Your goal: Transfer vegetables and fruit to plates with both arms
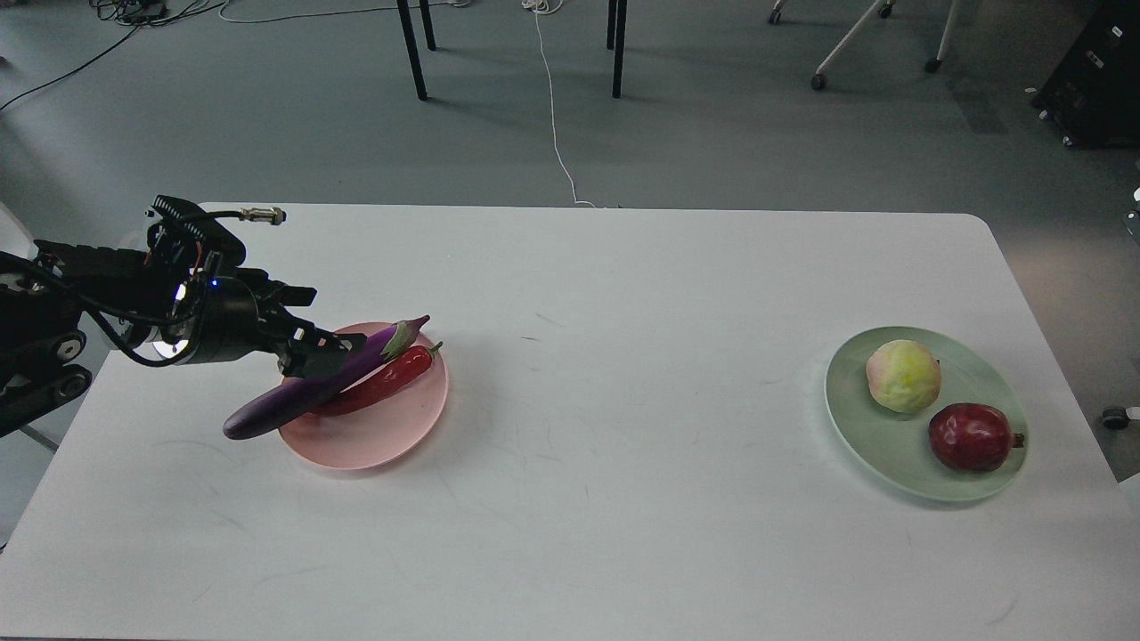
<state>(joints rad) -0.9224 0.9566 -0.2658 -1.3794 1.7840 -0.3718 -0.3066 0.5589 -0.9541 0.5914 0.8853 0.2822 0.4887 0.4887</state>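
Holding the open left tool above the eggplant (pixel 312 387), its blunt end overhanging the pink plate (pixel 392 436) nearer than the tool, chili (pixel 383 383) lying just beyond.

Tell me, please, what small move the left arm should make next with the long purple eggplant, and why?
Probably let it lie and move the left gripper away. It is open above the long glossy purple eggplant, which already lies across the round pale pink plastic plate beside the wrinkled red chili pepper, blunt end overhanging the rim.
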